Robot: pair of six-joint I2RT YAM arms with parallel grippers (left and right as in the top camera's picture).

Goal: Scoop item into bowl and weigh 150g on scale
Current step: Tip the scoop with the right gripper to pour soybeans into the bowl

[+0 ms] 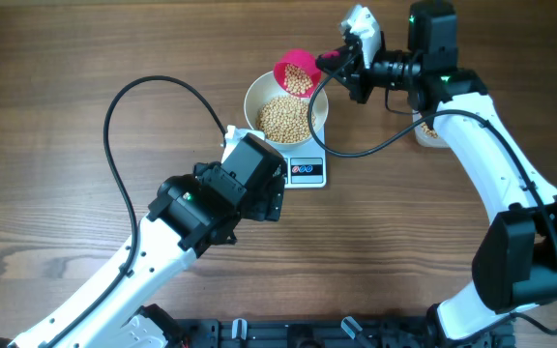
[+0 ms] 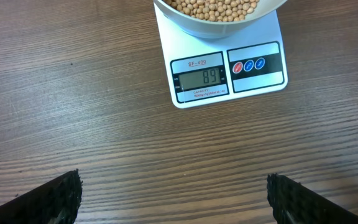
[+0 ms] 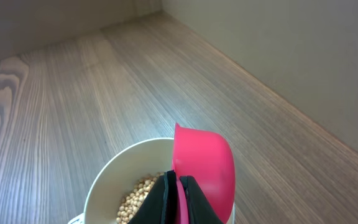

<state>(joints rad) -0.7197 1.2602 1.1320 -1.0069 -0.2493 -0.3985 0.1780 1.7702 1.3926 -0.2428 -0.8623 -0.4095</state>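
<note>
The scale (image 1: 306, 171) lies on the table (image 1: 85, 48), behind its middle. The bowl (image 1: 251, 101) stands on the scale's rear part, with beans (image 1: 285, 119) in it. A scoop (image 1: 298, 74) hangs over the bowl's far rim, its handle in the right gripper (image 1: 329, 60) just to its right. The left gripper (image 2: 176, 196) hovers before the scale. A container (image 1: 424, 130) sits well right, partly under the right arm.

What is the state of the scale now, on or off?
On. The display of the scale shows digits, 89, in the left wrist view; the bowl stands on it.
</note>
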